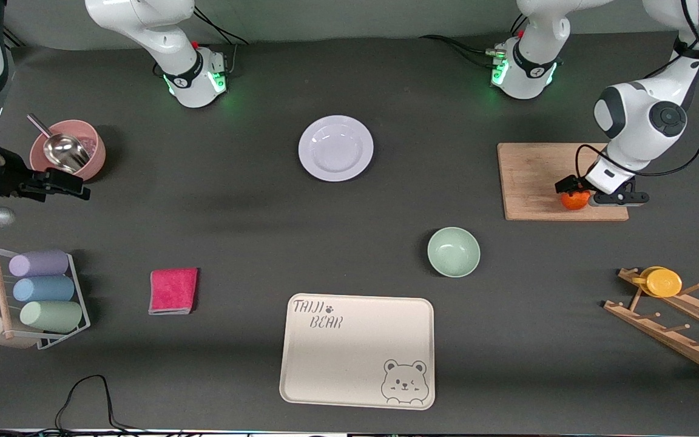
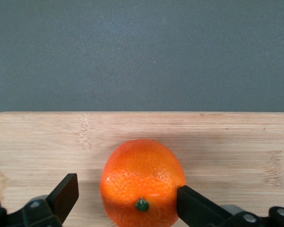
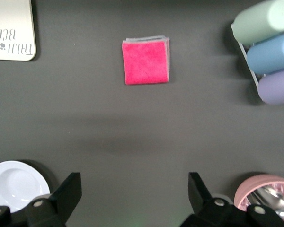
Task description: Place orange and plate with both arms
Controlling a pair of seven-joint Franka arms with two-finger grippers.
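Observation:
The orange (image 1: 575,201) sits on the wooden cutting board (image 1: 531,179) at the left arm's end of the table. My left gripper (image 1: 575,194) is down around it, open. In the left wrist view the orange (image 2: 142,182) lies between the fingers of the left gripper (image 2: 128,194); one finger (image 2: 191,203) touches it and the other stands apart. The pale plate (image 1: 335,147) lies on the table between the arm bases and shows in the right wrist view (image 3: 14,182). My right gripper (image 1: 73,184) is open and empty beside the pink bowl (image 1: 67,149), over bare table (image 3: 132,194).
A mint-green bowl (image 1: 453,251) and a beige bear tray (image 1: 357,349) lie nearer the front camera. A pink cloth (image 1: 173,291) and a rack of cups (image 1: 40,297) are at the right arm's end. A wooden rack with a yellow mug (image 1: 665,282) is at the left arm's end.

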